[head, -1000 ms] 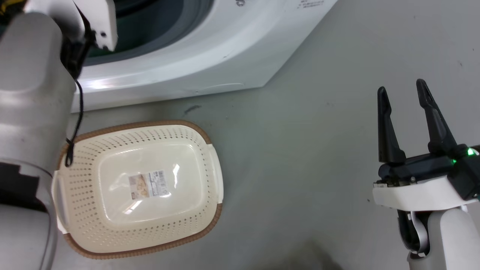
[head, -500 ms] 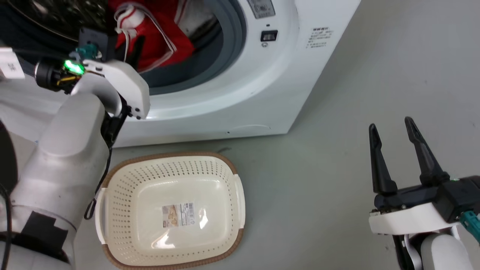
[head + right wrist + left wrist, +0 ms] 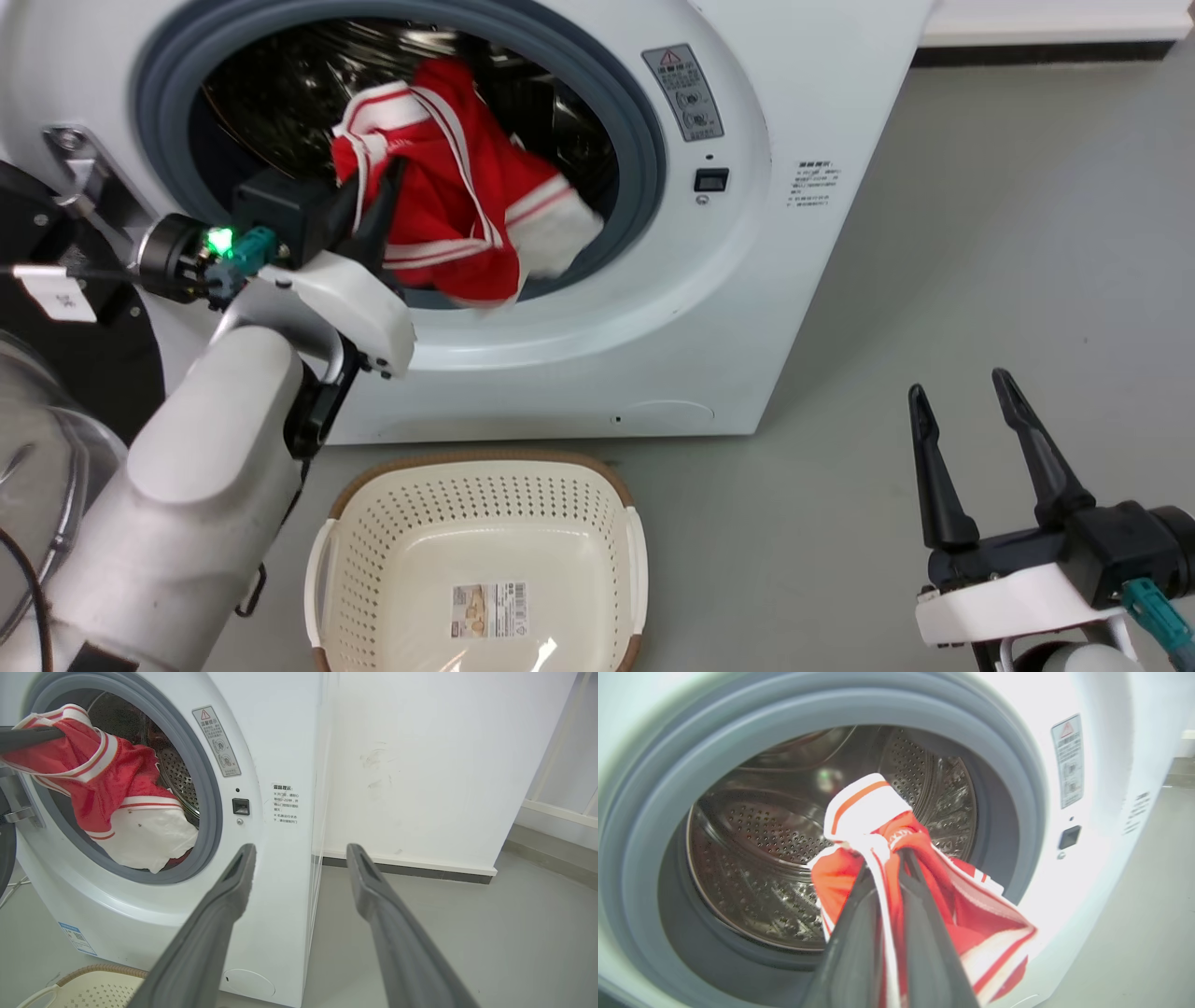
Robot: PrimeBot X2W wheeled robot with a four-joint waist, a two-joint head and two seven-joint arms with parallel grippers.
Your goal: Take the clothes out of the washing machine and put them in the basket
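Note:
The white washing machine [image 3: 747, 308] stands with its grey-gasketed porthole uncovered. Red clothes [image 3: 448, 215] with white striped trim hang in the mouth of the porthole, draping over the lower gasket. My left gripper [image 3: 373, 182] is shut on the clothes [image 3: 957, 905] at the porthole, its fingers [image 3: 852, 933] pinching a white-trimmed fold. The cream basket [image 3: 411, 523] sits on the floor right below the porthole, holding nothing but its bottom label. My right gripper [image 3: 962, 397] hangs open over the bare floor, off to the machine's right. The right wrist view shows the clothes [image 3: 117, 793] and the basket's rim [image 3: 93, 973].
The black-rimmed glass door [image 3: 37, 373] is swung out at the left, behind my left arm. Grey floor [image 3: 980, 233] stretches right of the machine. A white wall with a dark skirting [image 3: 420, 868] stands behind it.
The head camera has tilted up, bringing the porthole fully into view. My left gripper has drawn the red clothes up and outward to the porthole's mouth.

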